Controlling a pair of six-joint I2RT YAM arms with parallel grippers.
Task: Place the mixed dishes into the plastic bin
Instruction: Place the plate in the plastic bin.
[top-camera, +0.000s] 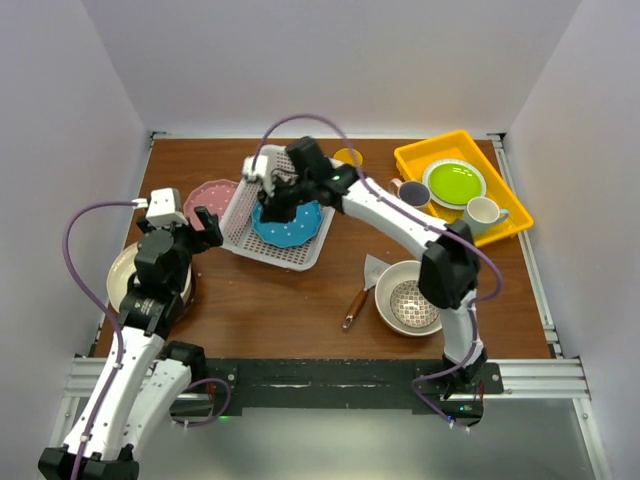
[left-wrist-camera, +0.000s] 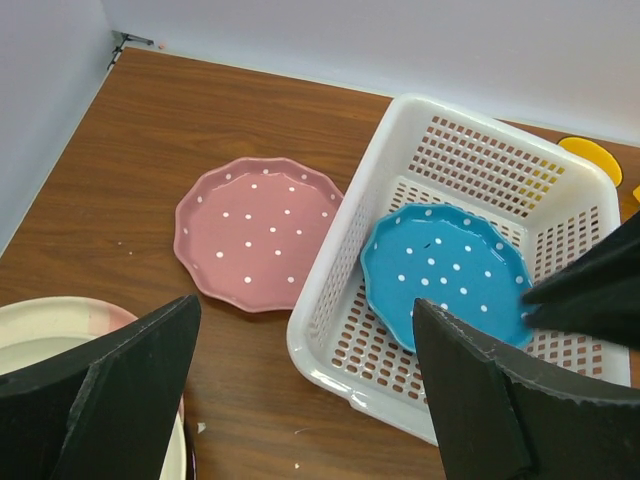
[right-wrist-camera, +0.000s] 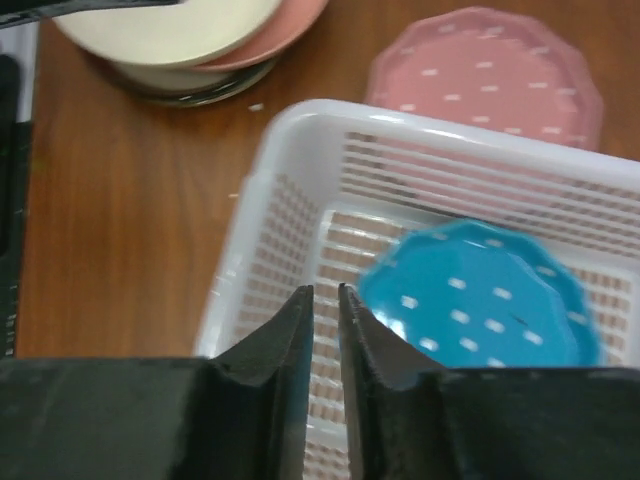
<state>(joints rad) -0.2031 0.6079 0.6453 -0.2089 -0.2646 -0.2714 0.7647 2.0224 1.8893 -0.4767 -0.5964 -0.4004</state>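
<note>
The white lattice plastic bin (top-camera: 243, 212) stands at the back middle with the blue dotted plate (top-camera: 298, 227) lying flat in it. My right gripper (top-camera: 272, 207) hovers over the bin's left part; in the right wrist view its jaws (right-wrist-camera: 325, 290) are almost closed with a thin gap and hold nothing, beside the blue plate (right-wrist-camera: 480, 300). My left gripper (top-camera: 205, 225) is wide open and empty, just left of the bin rim (left-wrist-camera: 330, 340). The pink dotted plate (top-camera: 210, 200) lies on the table left of the bin, also in the left wrist view (left-wrist-camera: 258, 232).
A stack of cream and pink plates (top-camera: 122, 278) sits under my left arm. A large cream bowl holding a small patterned bowl (top-camera: 408, 300) and a spatula (top-camera: 360, 295) lie front right. The yellow tray (top-camera: 505, 195) holds a lime plate (top-camera: 453, 182) and cream mug (top-camera: 483, 212). A yellow mug (top-camera: 348, 157) stands behind the bin.
</note>
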